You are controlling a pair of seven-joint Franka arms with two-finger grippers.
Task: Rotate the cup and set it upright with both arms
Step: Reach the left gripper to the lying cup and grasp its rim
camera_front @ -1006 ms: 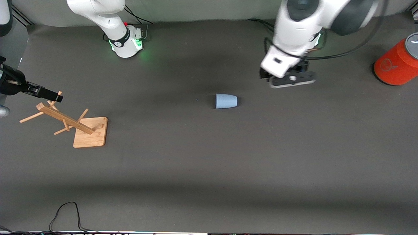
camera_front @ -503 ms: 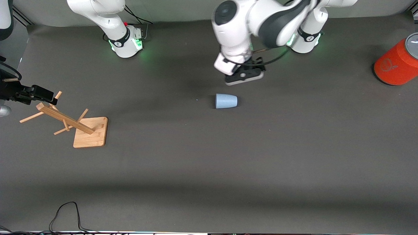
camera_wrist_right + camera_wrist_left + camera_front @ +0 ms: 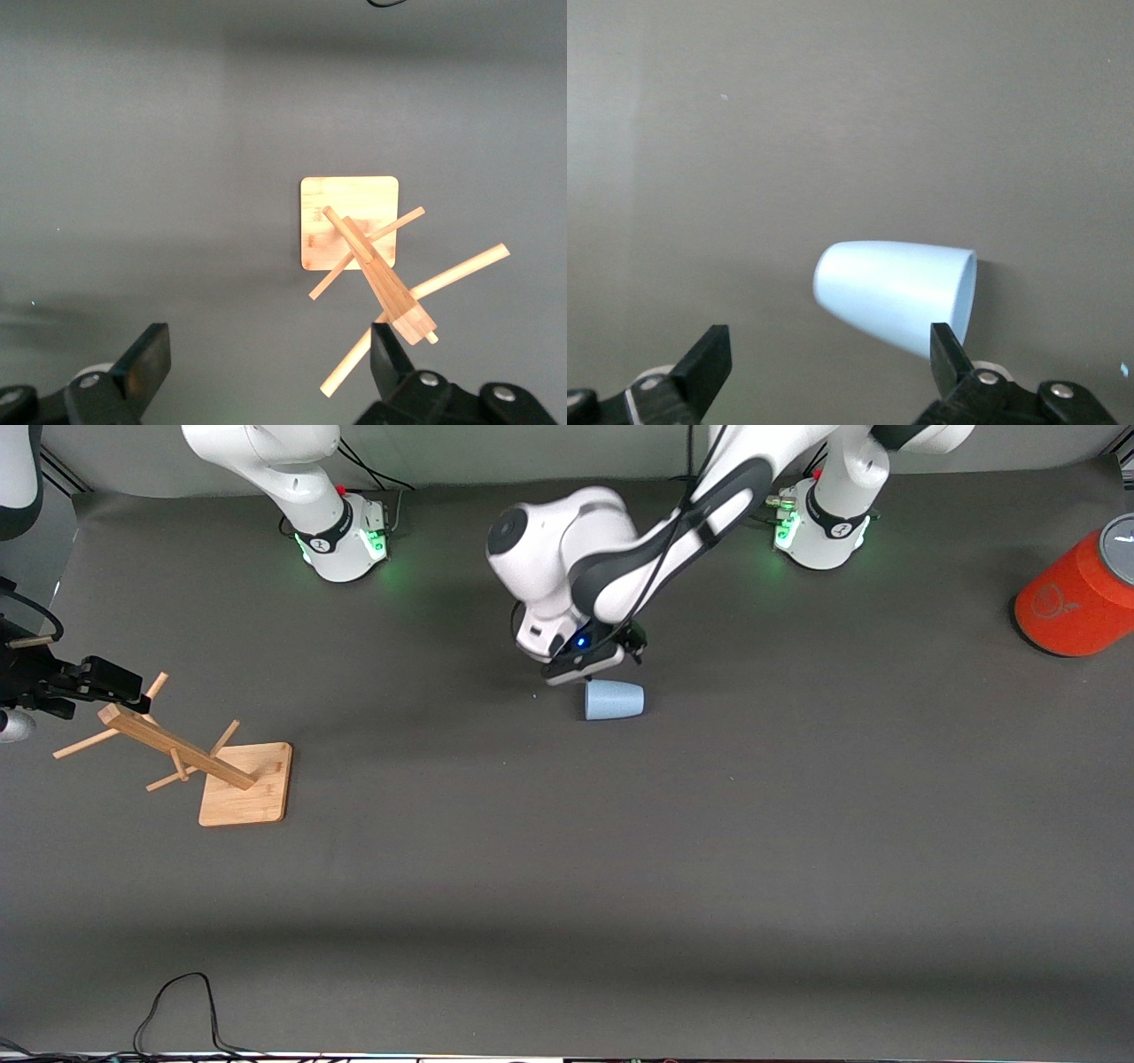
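Left gripper: the left gripper [image 3: 586, 669] hangs low over the table with fingers spread wide, nothing between them, just over the cup [image 3: 613, 700].
Left wrist view: only here do both spread fingertips [image 3: 709, 359] show, with the cup [image 3: 897, 297] lying just past them, one fingertip overlapping its rim end.
Cup: on its side at mid-table, long axis along the table's length, wide rim toward the right arm's end, narrow base toward the left arm's end.
Right gripper: the right gripper [image 3: 111, 680] hovers above the wooden rack [image 3: 182, 755], fingers apart and empty.
Right wrist view: looks straight down on the rack [image 3: 372, 261], its square base and slanted pegs.
Surface: dark grey cloth-covered table [image 3: 567, 868]; a red-orange can [image 3: 1076, 598] stands at the left arm's end; a black cable [image 3: 177, 1010] loops at the edge nearest the front camera.
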